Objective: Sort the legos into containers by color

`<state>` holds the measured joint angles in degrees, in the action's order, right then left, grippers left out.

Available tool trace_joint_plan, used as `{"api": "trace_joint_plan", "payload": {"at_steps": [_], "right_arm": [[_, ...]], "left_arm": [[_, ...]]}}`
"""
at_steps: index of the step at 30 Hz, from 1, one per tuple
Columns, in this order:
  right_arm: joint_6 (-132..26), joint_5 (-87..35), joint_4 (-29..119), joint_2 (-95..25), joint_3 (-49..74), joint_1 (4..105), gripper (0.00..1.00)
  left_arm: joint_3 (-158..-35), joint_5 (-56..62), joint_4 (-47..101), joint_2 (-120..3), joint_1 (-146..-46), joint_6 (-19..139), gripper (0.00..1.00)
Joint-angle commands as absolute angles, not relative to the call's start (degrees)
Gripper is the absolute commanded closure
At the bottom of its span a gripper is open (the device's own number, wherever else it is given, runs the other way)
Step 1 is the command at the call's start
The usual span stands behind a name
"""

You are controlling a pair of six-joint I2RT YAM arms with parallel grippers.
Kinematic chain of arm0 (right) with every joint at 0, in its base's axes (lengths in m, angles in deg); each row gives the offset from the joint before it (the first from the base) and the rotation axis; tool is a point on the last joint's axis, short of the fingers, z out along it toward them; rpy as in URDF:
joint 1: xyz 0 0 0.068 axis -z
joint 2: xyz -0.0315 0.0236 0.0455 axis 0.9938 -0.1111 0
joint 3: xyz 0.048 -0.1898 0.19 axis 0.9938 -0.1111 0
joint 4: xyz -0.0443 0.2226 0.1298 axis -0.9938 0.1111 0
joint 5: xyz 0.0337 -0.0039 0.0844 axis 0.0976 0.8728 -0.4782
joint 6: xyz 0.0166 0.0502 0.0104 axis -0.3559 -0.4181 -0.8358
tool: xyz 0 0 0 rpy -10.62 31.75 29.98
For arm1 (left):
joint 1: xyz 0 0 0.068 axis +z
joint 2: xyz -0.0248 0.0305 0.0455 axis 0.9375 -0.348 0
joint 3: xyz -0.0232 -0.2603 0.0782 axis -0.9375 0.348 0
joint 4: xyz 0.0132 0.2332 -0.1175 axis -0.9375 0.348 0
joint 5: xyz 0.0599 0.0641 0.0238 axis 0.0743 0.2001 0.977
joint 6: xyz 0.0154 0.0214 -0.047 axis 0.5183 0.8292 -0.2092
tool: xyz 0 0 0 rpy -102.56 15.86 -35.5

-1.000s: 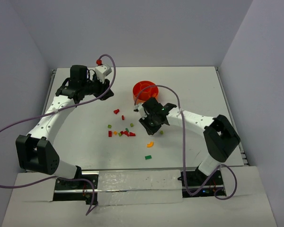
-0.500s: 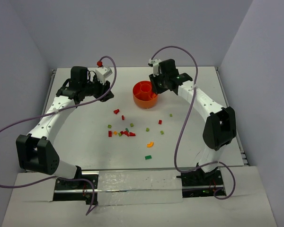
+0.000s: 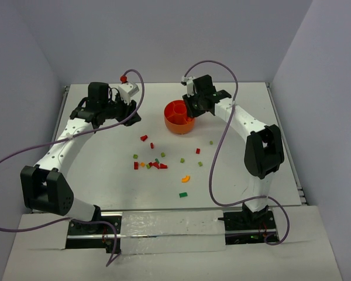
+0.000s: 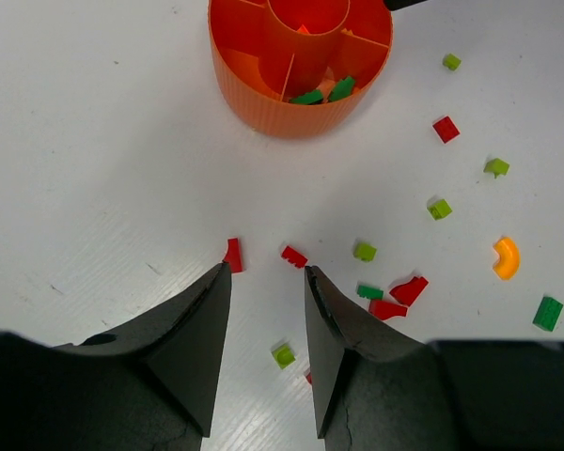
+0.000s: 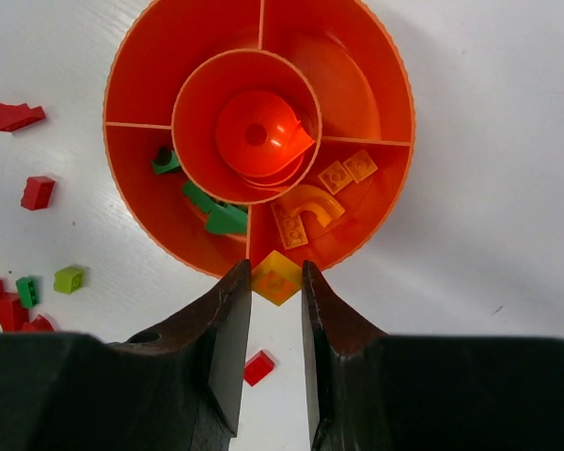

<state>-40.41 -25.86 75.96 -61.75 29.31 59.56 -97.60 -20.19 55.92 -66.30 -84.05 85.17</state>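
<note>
The right gripper (image 5: pixel 273 274) pinches a small yellow brick (image 5: pixel 276 280) by its opposite corners, at the far right rim of the bowl (image 5: pixel 169 56). It is probably light, hard and slick. The left gripper (image 4: pixel 266 272) hangs open and empty over loose bricks (image 4: pixel 294 256).

The right pincer (image 5: pixel 274 278), gripping a yellow brick (image 5: pixel 276 280), has swung from the loose legos (image 3: pixel 158 164) to the bowl (image 5: pixel 348 66).

High overhead, close downward wrists, sharing bowl (image 4: pixel 284 111)
</note>
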Motion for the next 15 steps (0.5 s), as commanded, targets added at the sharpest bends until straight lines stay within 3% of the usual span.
{"api": "trace_joint_plan", "payload": {"at_steps": [1, 4, 6, 9, 11, 13, 15], "right_arm": [[-39.9, -25.3, 74.5, -62.9, 32.6, 60.5, 0.76], [-39.6, -24.9, 74.3, -63.3, 32.5, 60.7, 0.72], [-39.3, -24.9, 74.2, -63.8, 32.6, 61.1, 0.65], [-39.3, -25.1, 74.4, -64.2, 32.9, 61.1, 0.45], [-39.3, -25.2, 74.4, -64.1, 33.0, 61.1, 0.36], [-39.3, -25.1, 74.3, -63.9, 33.1, 61.1, 0.29], [-39.3, -24.8, 74.5, -63.9, 33.5, 61.0, 0.29]], "left_arm": [[-99.5, -21.6, 54.4, -67.0, -83.9, 84.7, 0.53], [-99.6, -21.8, 54.8, -67.1, -84.0, 84.8, 0.53], [-99.8, -21.7, 55.4, -67.4, -84.3, 85.2, 0.53], [-100.2, -21.3, 56.4, -67.5, -85.0, 85.9, 0.52], [-100.3, -21.1, 56.6, -67.4, -85.3, 86.3, 0.51], [-100.1, -21.0, 57.0, -67.2, -85.9, 86.6, 0.51], [-99.8, -21.2, 57.5, -67.1, -86.9, 86.7, 0.51]]}}
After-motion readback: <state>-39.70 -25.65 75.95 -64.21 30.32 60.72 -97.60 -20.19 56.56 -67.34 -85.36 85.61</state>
